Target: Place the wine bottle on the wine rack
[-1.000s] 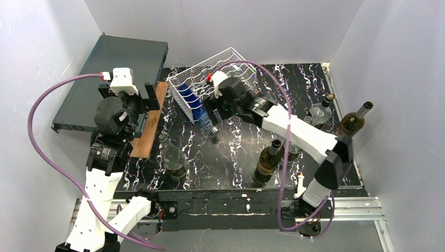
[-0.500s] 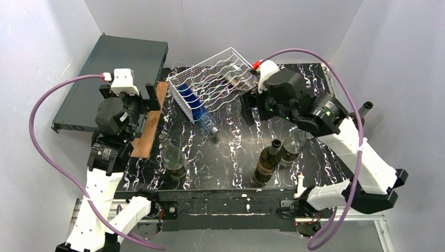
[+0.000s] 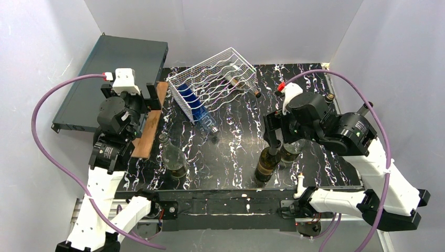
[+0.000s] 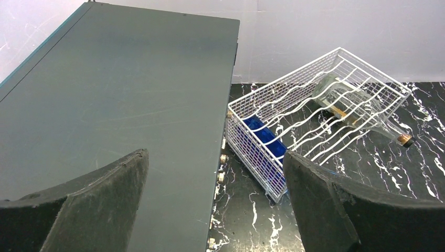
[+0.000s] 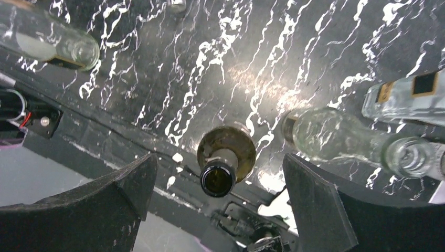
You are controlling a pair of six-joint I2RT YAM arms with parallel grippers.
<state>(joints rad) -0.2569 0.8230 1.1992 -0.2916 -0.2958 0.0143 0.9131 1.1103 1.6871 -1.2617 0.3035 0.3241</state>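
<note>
On white wire-grid wine rack (image 3: pixel 210 79), below upper wavy tier: clear glass wine bottle (image 4: pixel 346 100) lay sideways, neck poking out | lower tier held blue glass bottle (image 4: pixel 265 136) | right fingers (image 5: pixel 120 210) gaped wide, empty, above upright dark olive glass bottle (image 5: pixel 223 157) near black marbled table's (image 3: pixel 231 152) front edge | left fingers (image 4: pixel 94 210) stood open, empty, over flat dark grey box's (image 4: pixel 115 105) edge.

The wine rack (image 3: pixel 218 79) is smooth white coated wire. The counter (image 3: pixel 231 152) is glossy black, stone-like, with white veins. The brown wine bottle (image 5: pixel 225 155) and the clear bottle (image 5: pixel 336 137) are shiny glass. The grey box (image 4: pixel 115 105) looks matt metal; the board (image 3: pixel 149 128), bare wood.
</note>
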